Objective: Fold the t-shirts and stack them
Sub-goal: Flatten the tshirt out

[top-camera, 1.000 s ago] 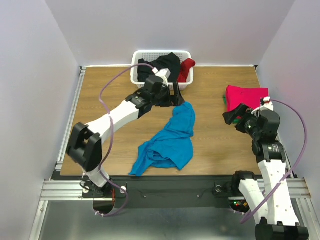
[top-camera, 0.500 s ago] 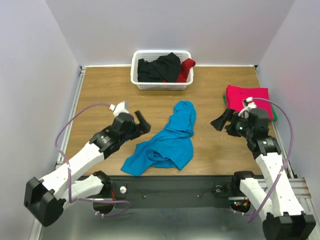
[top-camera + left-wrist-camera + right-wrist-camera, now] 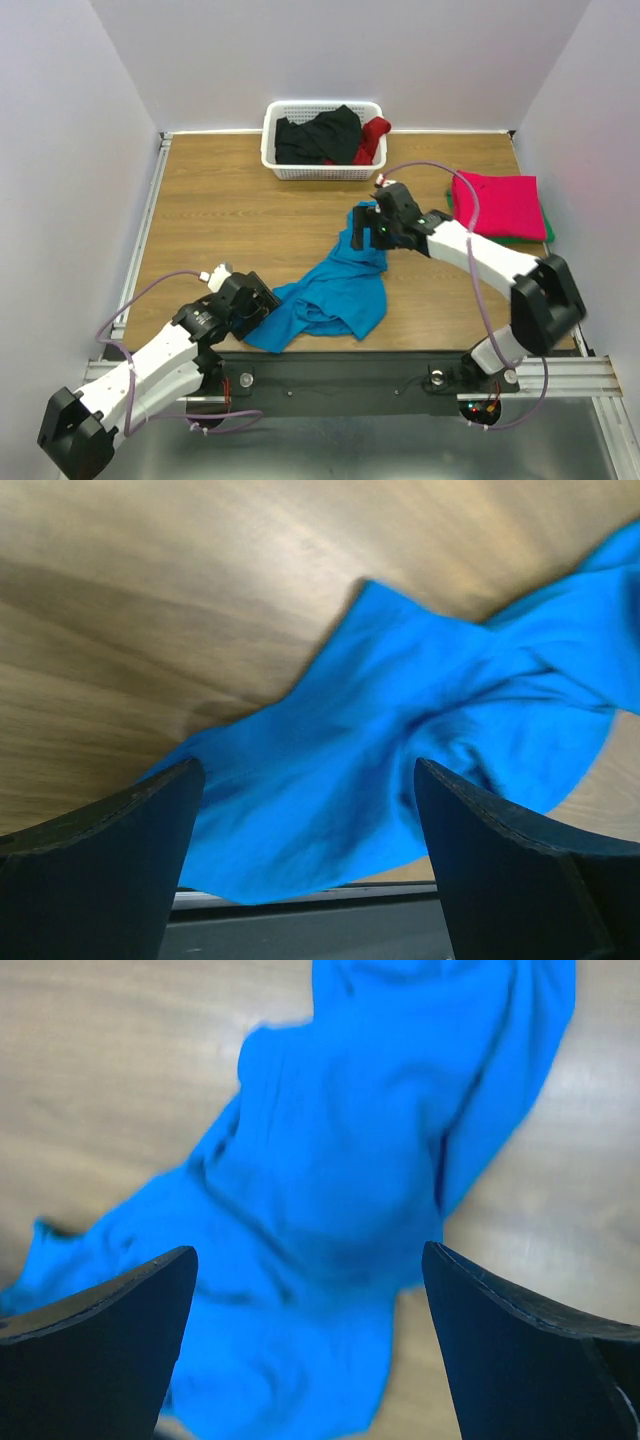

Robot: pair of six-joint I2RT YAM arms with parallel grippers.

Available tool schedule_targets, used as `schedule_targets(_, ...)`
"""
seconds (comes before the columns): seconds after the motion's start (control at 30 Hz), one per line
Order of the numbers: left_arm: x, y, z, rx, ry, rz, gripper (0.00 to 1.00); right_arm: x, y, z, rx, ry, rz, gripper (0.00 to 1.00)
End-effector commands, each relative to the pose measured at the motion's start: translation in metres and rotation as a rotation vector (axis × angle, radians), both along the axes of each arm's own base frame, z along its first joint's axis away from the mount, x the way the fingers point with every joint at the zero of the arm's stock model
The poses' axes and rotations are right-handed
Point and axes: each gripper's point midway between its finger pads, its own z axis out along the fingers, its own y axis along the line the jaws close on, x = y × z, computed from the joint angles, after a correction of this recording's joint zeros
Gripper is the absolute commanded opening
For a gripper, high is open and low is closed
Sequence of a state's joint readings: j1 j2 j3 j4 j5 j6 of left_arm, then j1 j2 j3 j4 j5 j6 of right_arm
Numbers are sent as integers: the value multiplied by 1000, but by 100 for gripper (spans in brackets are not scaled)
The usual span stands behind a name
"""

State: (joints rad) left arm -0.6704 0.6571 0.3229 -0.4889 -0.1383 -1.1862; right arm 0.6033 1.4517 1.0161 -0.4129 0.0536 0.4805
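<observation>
the blue shirt [image 3: 345, 285] lies crumpled on the table [image 3: 210, 215], near the middle. the left gripper [image 3: 258, 308] hangs over its near-left corner, fingers spread, holding nothing. the right gripper [image 3: 362, 230] hangs over its far end, fingers likewise spread and empty.

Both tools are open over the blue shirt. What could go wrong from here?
1. The blue shirt lies bunched in overlapping folds, so the left tool or right tool may pinch several layers and it won't spread flat.
2. Its near corner lies by the table edge; a pull that way could drag it off.
</observation>
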Motion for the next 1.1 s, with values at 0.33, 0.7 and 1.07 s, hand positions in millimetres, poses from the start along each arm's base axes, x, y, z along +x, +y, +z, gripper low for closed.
schedule_targets(0.33,12,7,-23,148,104,62,49,90,65,-16,-147,-117,45,92)
schedule_targets(0.7,30,23,-31,355,130,66,0,108,54,-50,-268,-112,-44,53)
schedule_targets(1.07,74,24,-10,389,-37,84,0,100,-20,-49,-462,-171,-338,1)
